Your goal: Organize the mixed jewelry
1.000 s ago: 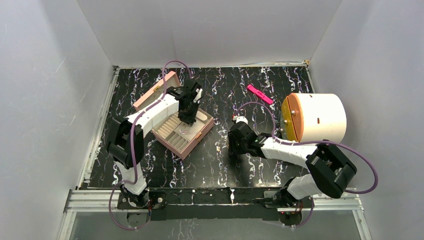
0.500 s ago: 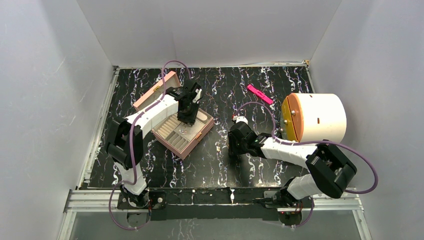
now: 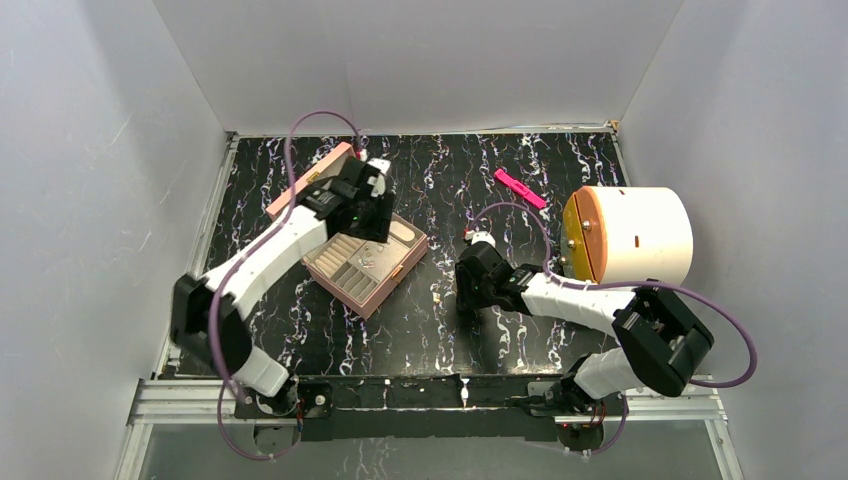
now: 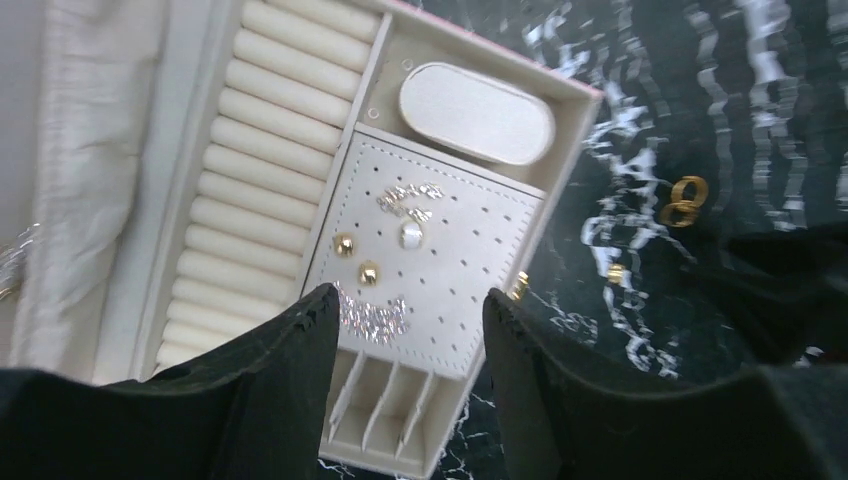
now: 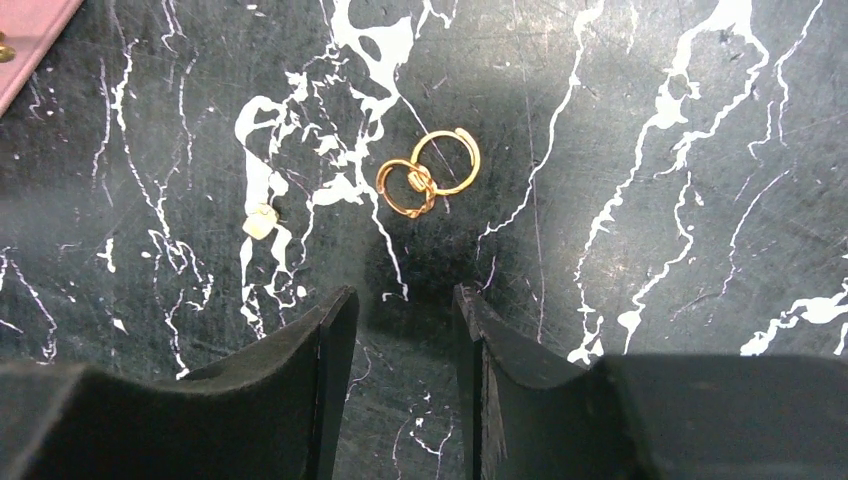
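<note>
Left fingers (image 4: 285,375) spread, empty, above open box (image 4: 250,190) holding studs (image 4: 344,244). Right fingers (image 5: 305,385) spread, empty; two gold rings (image 5: 430,175) lie just ahead on bench (image 5: 650,120).

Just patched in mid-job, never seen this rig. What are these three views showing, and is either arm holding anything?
Two robot arms stand at the near edge of the table. The overhead view shows both; each other view comes from a wrist camera, its fingers at the bottom. The left end effector hovers open over the open pink jewelry box, whose perforated panel carries several studs. The right end effector is open above two touching gold rings and a pale stud on the black marbled table. A pink bar and a white drum lie farther back. Nothing is held.
</note>
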Tool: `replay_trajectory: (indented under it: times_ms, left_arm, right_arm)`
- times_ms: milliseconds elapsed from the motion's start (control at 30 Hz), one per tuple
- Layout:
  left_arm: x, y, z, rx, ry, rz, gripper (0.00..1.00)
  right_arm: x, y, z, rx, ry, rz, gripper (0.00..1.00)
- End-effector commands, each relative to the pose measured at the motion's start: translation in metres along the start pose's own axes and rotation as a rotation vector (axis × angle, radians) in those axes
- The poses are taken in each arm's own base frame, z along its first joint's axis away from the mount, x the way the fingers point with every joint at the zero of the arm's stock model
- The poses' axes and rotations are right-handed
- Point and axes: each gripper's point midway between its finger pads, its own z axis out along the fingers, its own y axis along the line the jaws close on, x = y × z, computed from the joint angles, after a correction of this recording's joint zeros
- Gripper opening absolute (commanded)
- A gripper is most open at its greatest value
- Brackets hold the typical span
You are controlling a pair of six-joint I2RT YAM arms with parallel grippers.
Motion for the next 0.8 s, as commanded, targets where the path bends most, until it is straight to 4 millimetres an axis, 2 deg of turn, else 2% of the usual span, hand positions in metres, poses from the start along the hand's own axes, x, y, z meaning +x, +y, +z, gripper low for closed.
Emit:
replay_trajectory:
  times_ms: [0, 67, 233, 333, 500, 667, 767]
  left_arm:
    - [-0.04, -0.012, -0.07, 0.124, -0.316, -0.011, 0.54]
    - [-0.044, -0.011, -0.093, 0.15, -0.423, -0.026, 0.56]
    - [-0.033, 0.0, -0.138, 0.186, -0.657, -0.078, 0.69]
    - [-0.022, 0.01, -0.156, 0.193, -0.763, -0.124, 0.74]
    - [0.004, 0.015, -0.159, 0.231, -0.809, -0.212, 0.75]
    - [0.028, 0.014, -0.15, 0.273, -0.801, -0.254, 0.75]
    - [0.034, 0.015, -0.146, 0.276, -0.799, -0.266, 0.75]
  right_arm:
    - [-0.029, 0.018, -0.014, -0.045, -0.06, -0.001, 0.49]
    - [-0.033, 0.02, -0.017, -0.043, -0.062, -0.006, 0.5]
    - [-0.042, 0.03, -0.021, -0.067, -0.061, -0.022, 0.55]
    - [-0.046, 0.036, -0.024, -0.063, -0.065, -0.015, 0.61]
    - [-0.047, 0.046, -0.022, -0.053, -0.043, 0.002, 0.63]
    - [-0.04, 0.043, -0.01, 0.037, 0.022, 0.032, 0.44]
    - [-0.039, 0.046, -0.005, 0.063, 0.035, 0.022, 0.43]
